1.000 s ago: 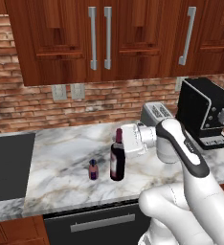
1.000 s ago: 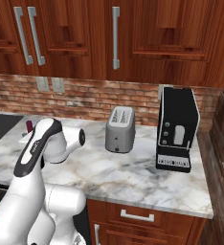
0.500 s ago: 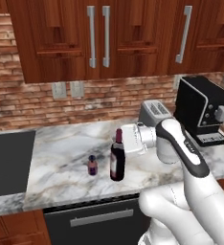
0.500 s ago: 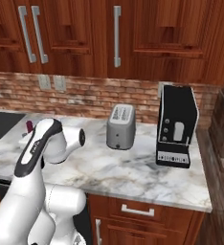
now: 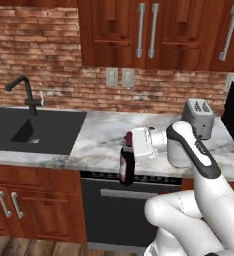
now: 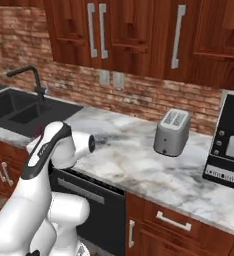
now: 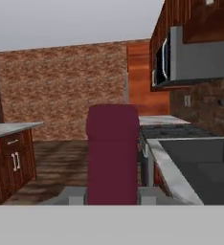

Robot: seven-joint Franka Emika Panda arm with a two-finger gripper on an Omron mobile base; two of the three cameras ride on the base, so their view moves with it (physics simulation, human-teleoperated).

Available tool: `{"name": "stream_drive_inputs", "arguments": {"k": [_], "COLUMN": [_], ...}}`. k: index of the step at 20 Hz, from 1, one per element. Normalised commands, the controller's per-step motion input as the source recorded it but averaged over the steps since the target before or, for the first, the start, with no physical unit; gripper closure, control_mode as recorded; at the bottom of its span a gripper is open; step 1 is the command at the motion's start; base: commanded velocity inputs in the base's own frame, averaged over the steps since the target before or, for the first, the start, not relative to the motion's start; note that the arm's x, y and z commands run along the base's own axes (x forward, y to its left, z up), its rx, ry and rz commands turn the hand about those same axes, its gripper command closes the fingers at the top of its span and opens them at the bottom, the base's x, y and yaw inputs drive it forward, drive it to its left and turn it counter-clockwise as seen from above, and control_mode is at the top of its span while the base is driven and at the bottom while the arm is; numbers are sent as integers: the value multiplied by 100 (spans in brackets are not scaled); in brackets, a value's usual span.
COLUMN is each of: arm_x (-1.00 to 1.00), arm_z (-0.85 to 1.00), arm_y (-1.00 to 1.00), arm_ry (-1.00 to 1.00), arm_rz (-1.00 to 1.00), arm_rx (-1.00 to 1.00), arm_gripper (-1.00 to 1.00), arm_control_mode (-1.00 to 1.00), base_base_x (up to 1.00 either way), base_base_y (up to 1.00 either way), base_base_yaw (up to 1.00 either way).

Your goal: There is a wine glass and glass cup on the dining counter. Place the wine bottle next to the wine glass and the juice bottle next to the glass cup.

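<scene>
Hanging upright at the worktop's (image 5: 104, 142) front edge, wine bottle (image 5: 126, 165) clamped in the fingers (image 5: 128, 150), its dark red neck (image 7: 112, 153) close before the hand camera. Behind: sink (image 5: 34, 131), toaster (image 5: 198, 117), coffee machine (image 6: 228, 142).

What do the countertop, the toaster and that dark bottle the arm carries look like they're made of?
Countertop: polished marble or an imitation, white with grey veins. Toaster: brushed metal, going by its matt grey shell. Wine bottle: probably dark glass, nearly black, with a dull red cap.
</scene>
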Motion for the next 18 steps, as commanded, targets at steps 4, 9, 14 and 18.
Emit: {"name": "stream_drive_inputs", "arguments": {"k": [4,9,14,18], "arm_x": [0,0,0,0], "arm_z": [0,0,0,0], "arm_y": [0,0,0,0], "arm_ry": [0,0,0,0], "arm_rz": [0,0,0,0], "arm_rx": [0,0,0,0], "arm_gripper": [100,100,100,100], "arm_control_mode": [100,100,100,100], "base_base_x": [-33,-12,-7,-2], "base_base_y": [-10,-4,-2,-1], "base_base_yaw": [80,90,97,95]}}
